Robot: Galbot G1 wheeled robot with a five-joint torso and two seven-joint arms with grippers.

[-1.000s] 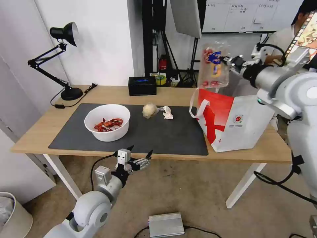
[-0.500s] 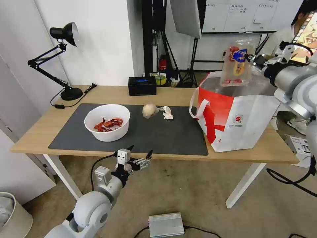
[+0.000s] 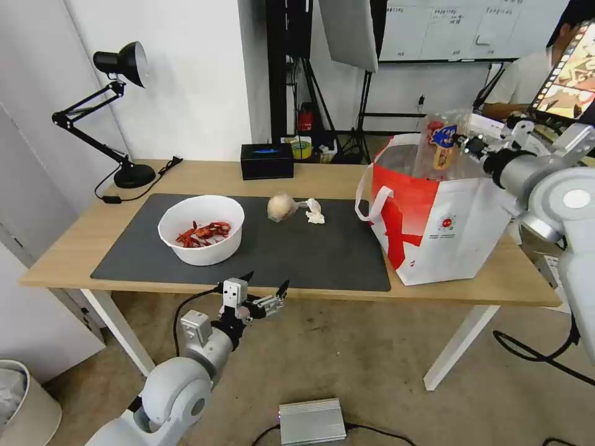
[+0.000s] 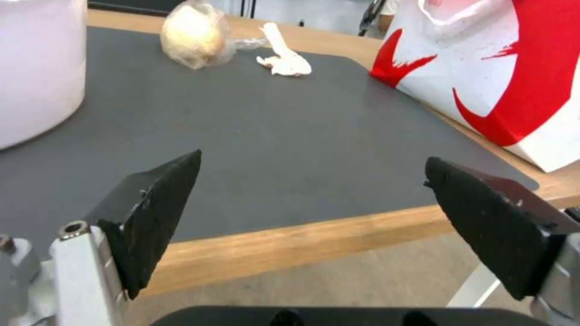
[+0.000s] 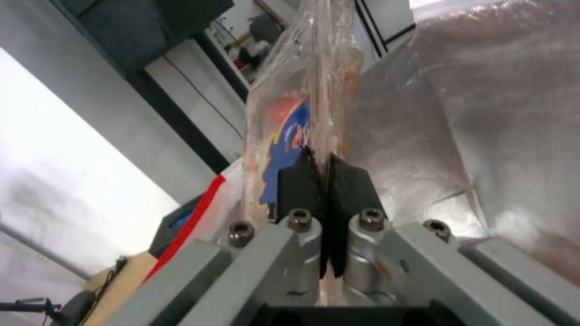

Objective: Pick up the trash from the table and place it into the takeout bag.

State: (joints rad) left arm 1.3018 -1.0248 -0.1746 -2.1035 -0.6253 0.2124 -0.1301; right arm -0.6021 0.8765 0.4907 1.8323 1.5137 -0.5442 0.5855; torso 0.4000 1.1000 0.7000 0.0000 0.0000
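Upright, clear tray (image 3: 441,145) long axis vertical, pinched in right gripper (image 3: 466,144) jaws over takeout bag (image 3: 446,229); left jaws spread.

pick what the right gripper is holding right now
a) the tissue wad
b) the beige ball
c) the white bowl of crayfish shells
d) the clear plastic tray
d: the right gripper has its fingers shut on the edge of the clear plastic tray, held over the open mouth of the takeout bag, while the bowl, the beige ball and the tissue wad lie on the mat.
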